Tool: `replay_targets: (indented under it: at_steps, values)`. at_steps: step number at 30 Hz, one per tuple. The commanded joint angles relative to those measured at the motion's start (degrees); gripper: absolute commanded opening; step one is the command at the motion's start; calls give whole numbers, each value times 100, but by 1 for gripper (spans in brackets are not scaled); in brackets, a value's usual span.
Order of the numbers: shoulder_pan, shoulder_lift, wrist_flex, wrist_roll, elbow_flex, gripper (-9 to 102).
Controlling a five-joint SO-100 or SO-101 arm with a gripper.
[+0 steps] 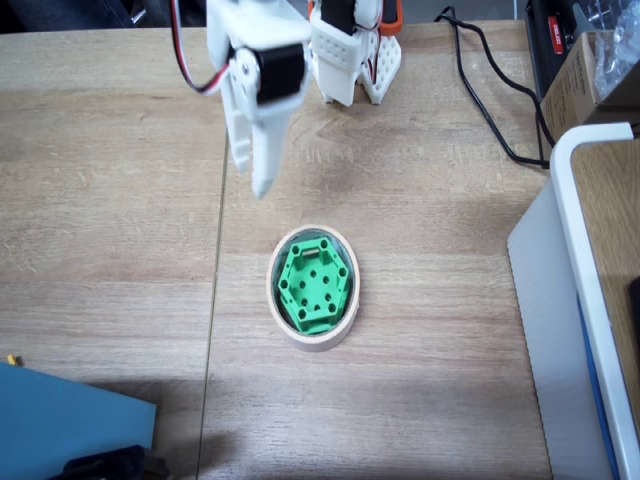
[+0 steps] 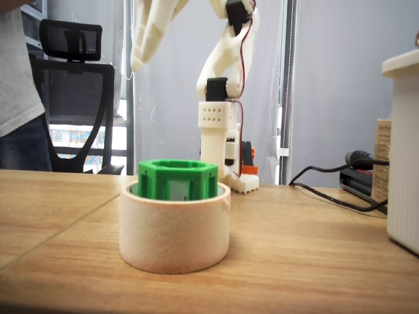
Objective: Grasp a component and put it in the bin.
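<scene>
Bright green plastic hexagonal block (image 1: 316, 283) sat inside beige masking-tape ring (image 2: 173, 232), holed face up, axis vertical, top protruding. White claw (image 1: 262, 186) hung clear above, fingers part open, empty.

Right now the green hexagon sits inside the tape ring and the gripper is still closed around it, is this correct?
Not quite. The green hexagon does sit inside the tape ring, but the gripper is not around it. In both fixed views it hangs raised above the table, apart from the ring and holding nothing.
</scene>
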Motion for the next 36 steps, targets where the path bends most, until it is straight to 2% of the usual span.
replay_targets:
  at_steps: [1,10,17,24,27,32,36]
  values:
    - [325,668,-62,-615,439,13]
    - [949,2689,-70,-1670,2716,13]
    - [1028,3700,-79,-1740,3911,13]
    - [949,4192,-141,-1740,4386,13]
    - [958,4315,-659,-1740,4579,13]
    - [1020,4482,-2232,-1740,5142,13]
    - [1028,4649,-3182,-1731,5818,13]
